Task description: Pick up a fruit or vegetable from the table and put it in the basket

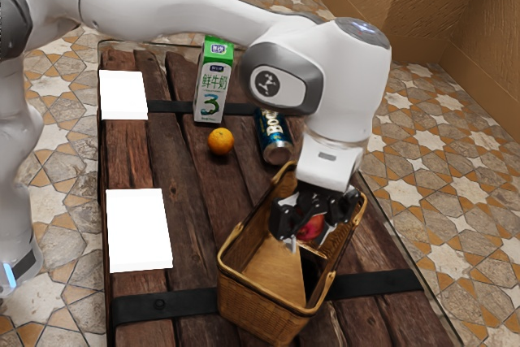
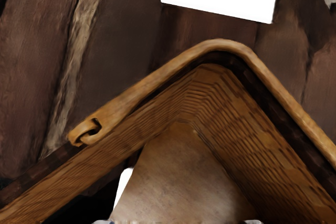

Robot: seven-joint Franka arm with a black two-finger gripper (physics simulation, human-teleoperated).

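In the exterior view my gripper (image 1: 309, 238) points down inside the wicker basket (image 1: 231, 241), its fingers spread apart. A red, round fruit (image 1: 310, 227) shows among the fingers, partly covered by them; no grip on it can be made out. The wrist view has the basket (image 2: 210, 44) with its woven walls and brown bottom, and fingertips wide apart at the lower edge with no fruit between them. An orange (image 1: 220, 141) rests on the wooden table (image 1: 191, 225), outside the basket.
Behind the orange stands a green and white milk carton (image 1: 214, 83). A dark can (image 1: 274, 137) lies between the orange and the arm. Two white rectangles, one nearer (image 1: 139, 229) and one farther (image 1: 123, 94), are along the table's side at the exterior view's left.
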